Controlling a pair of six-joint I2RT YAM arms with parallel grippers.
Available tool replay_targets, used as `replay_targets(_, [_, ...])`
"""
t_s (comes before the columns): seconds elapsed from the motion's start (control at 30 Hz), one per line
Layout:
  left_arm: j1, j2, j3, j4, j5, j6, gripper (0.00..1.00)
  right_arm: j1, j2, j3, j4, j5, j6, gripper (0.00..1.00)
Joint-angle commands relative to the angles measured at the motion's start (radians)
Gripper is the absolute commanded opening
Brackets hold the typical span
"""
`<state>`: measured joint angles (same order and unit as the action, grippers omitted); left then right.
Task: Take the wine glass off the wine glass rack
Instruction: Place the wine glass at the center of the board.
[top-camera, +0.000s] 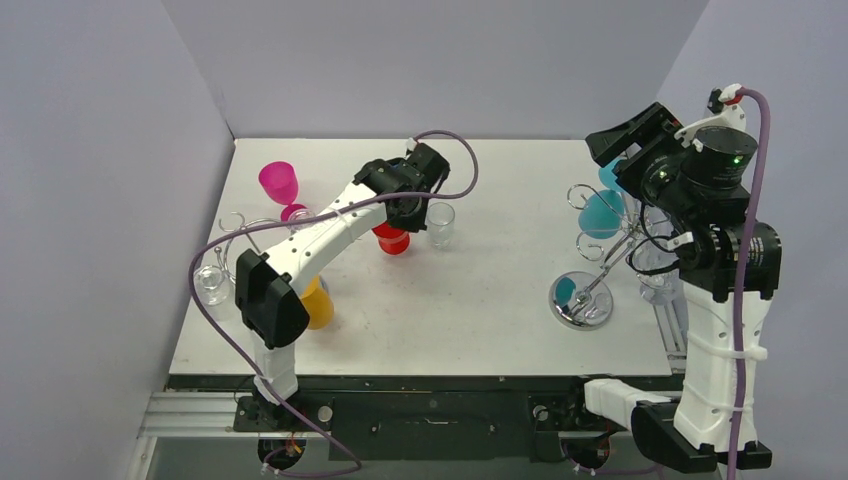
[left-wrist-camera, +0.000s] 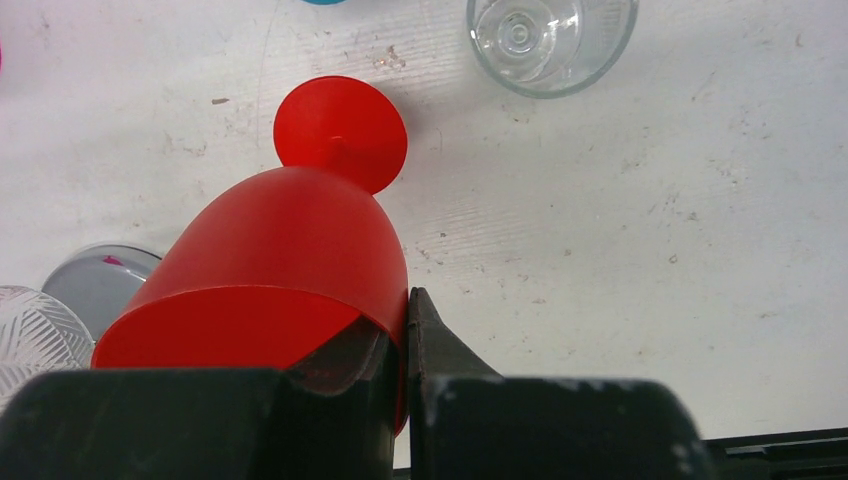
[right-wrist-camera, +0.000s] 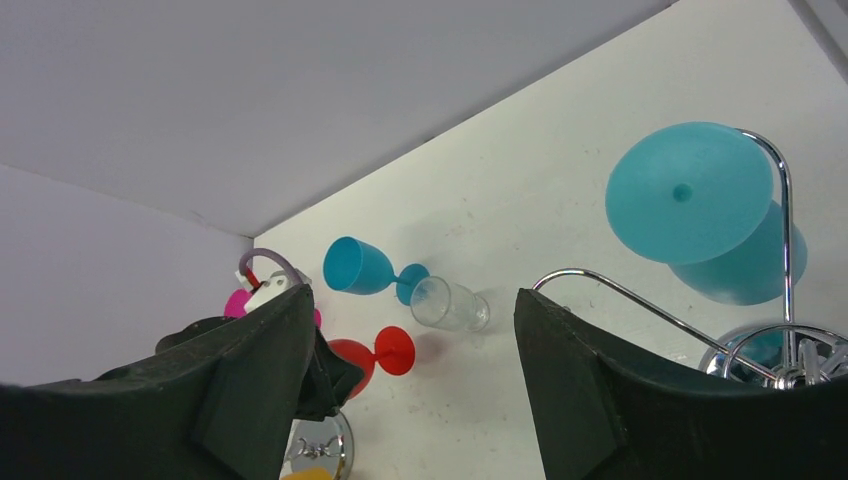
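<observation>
My left gripper (left-wrist-camera: 400, 322) is shut on the rim of a red wine glass (left-wrist-camera: 290, 260), one finger inside the bowl and one outside. The glass is tilted, its round foot (left-wrist-camera: 340, 130) low over the white table. From above, the left gripper (top-camera: 405, 205) and the red glass (top-camera: 392, 238) are at mid-table, away from both racks. A teal wine glass (right-wrist-camera: 690, 190) hangs upside down on the chrome wine glass rack (top-camera: 582, 300) on the right. My right gripper (right-wrist-camera: 415, 300) is open and holds nothing, above that hanging glass and high beside the rack (top-camera: 618, 150).
A clear glass (top-camera: 440, 222) stands just right of the red one. A magenta glass (top-camera: 280, 183) is at the back left. A second chrome rack (top-camera: 240, 235) on the left carries a clear glass (top-camera: 212, 285) and an orange one (top-camera: 318, 305). Another teal glass (right-wrist-camera: 360, 265) stands on the table.
</observation>
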<state>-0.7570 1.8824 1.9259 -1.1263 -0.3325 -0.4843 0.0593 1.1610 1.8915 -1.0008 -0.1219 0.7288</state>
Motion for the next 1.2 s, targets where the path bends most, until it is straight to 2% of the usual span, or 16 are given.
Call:
replay_targets(0.0, [0.012,0.018,-0.023,0.044,0.021,0.016,0.0,-0.003,-0.034,-0.018,0.008,0.033,-0.027,0.69])
replay_targets(0.17, [0.021,0.029,-0.074,0.073,0.038,0.013,0.0,-0.003,-0.039,-0.029,0.006,0.039,-0.032,0.69])
replay_targets(0.67, [0.032,0.04,-0.128,0.108,0.043,0.01,0.16,-0.003,-0.045,-0.048,0.004,0.034,-0.033,0.69])
replay_targets(1.0, [0.031,0.007,-0.043,0.07,0.007,0.03,0.38,-0.003,-0.05,-0.032,-0.009,0.03,-0.036,0.69])
replay_targets(1.17, [0.03,-0.009,0.022,0.034,-0.004,0.04,0.43,-0.003,-0.059,-0.045,-0.014,0.036,-0.038,0.69])
